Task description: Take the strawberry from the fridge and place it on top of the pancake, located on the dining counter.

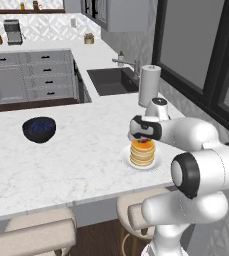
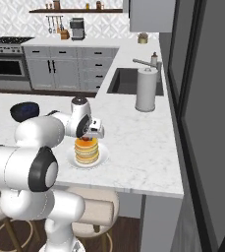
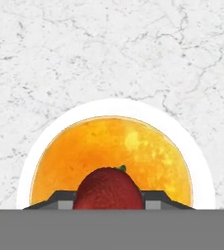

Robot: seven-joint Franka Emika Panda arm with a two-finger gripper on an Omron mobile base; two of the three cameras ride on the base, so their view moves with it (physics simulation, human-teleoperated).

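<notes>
End effector (image 3: 108, 205) is clamped on the strawberry (image 3: 108, 189), held directly over the pancake (image 3: 111, 156) stack on its white plate (image 3: 201, 166), on the counter (image 1: 76, 165). A dark bowl (image 1: 39, 129) is seen at the plate's 9 o'clock, well apart.

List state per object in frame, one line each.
strawberry: between the pincer fingers, directly over the pancake
pancake: stacked on the white plate, top bare
pincer: part closed around the strawberry
blue bowl: upright on the dining counter, apart from the plate
paper towel roll: standing upright beside the sink
</notes>
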